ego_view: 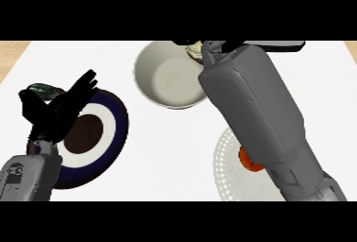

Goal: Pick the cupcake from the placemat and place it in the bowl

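Holding the cupcake over the bowl, our right robot hand seems curled on it; light, soft, crushable, so we grip its base; left robot hand rests open.

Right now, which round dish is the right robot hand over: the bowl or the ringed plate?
The cream bowl at top centre. The right robot hand is at its far rim with the cupcake; the dark-ringed plate lies left, under the open left robot hand.
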### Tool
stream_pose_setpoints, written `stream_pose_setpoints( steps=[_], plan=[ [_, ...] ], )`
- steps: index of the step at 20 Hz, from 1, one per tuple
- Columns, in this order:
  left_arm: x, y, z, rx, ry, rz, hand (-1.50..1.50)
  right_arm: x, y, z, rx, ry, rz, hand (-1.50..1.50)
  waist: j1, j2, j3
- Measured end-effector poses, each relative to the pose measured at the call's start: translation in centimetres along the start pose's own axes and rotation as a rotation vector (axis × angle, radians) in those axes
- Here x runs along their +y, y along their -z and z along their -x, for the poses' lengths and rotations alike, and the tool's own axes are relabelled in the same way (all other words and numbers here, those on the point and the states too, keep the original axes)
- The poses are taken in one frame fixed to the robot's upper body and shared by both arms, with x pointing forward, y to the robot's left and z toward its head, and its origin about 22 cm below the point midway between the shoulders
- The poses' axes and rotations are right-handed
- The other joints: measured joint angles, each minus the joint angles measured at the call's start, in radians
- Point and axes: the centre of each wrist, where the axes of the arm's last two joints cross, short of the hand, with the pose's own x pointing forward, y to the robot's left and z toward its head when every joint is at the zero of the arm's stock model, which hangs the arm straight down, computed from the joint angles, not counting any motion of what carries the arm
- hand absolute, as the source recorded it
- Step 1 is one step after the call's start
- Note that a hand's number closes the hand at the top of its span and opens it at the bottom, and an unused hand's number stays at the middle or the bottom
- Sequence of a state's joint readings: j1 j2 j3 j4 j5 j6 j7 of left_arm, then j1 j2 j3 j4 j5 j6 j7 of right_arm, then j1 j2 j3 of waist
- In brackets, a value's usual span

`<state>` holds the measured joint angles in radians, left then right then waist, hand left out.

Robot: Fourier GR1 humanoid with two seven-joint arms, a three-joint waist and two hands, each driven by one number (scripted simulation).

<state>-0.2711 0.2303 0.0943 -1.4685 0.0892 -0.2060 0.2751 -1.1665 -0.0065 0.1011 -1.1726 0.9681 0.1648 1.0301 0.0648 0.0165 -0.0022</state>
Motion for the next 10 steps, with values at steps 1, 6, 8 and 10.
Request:
stream_pose_setpoints(
  steps=[1, 6, 8, 10],
  plan=[
    [0.0, 0.2, -0.1, -0.001, -0.001, 0.001, 0.0, 0.3, 0.7, -0.1, 0.009, 0.022, -0.011, 1.5, 0.0, 0.001, 0.0],
    [-0.7, 0.0, -0.2, -0.005, -0.001, 0.01, 0.0, 3.3, 3.8, 0.6, 0.051, 0.083, -0.059, 1.5, 0.008, 0.005, 0.001],
    [-0.5, 0.1, -0.5, -0.008, -0.002, 0.017, 0.0, 4.3, 4.9, 1.2, 0.065, 0.1, -0.076, 1.5, 0.014, 0.009, 0.001],
    [-0.6, 0.1, -0.9, -0.02, -0.001, 0.019, 0.0, 5.0, 5.8, 2.1, 0.114, 0.188, -0.096, 1.5, 0.022, 0.013, 0.001]
  ],
)
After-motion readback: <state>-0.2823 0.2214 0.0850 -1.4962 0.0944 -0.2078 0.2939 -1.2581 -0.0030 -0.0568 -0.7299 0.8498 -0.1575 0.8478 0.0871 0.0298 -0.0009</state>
